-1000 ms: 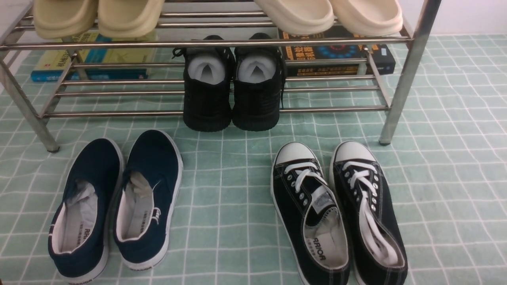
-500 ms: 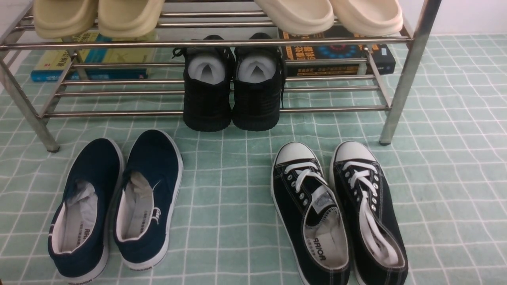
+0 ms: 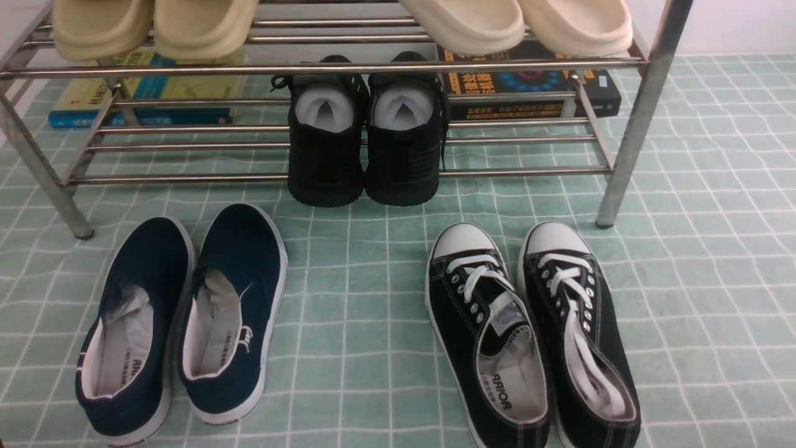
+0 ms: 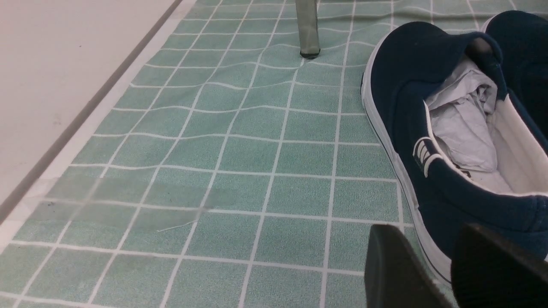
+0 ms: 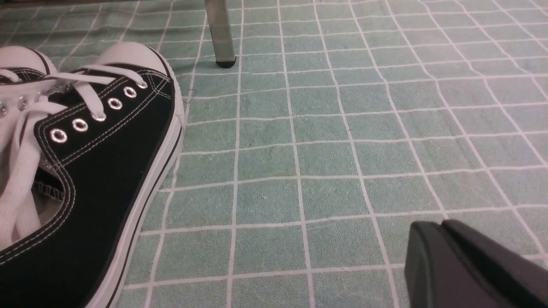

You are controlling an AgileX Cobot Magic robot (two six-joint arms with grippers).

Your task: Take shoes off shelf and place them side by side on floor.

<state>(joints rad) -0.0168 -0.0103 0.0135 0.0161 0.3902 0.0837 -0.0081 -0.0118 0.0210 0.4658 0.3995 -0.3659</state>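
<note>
A pale green cloth floor point(image 3: 373, 348) ruled with thin white lines, slightly wrinkled, runs under a low shelf of shiny silver metal tubes point(image 3: 348, 67) at the far side of the scene. The pair of black canvas low-top sneakers with white laces, toe caps and soles point(image 3: 535, 330) lies on the floor at near right, in front of the shelf's right leg, the two shoes just beside each other, toes pointing far toward the shelf and heels near, long axes almost parallel. Judged from this, the placing looks done. The right gripper point(image 5: 475, 265) sits low over bare floor to the right of the pair, clear of it and the nearer arm to it; its dark fingers appear pressed together on nothing. The left gripper point(image 4: 454, 269) hangs at near left beside a navy laceless slip-on stuffed with paper point(image 4: 454, 137), its fingers slightly apart and empty. All-black shoes stuffed with white paper point(image 3: 367, 143) remain on the lower tier, cream slippers point(image 3: 516, 22) on the upper.
</note>
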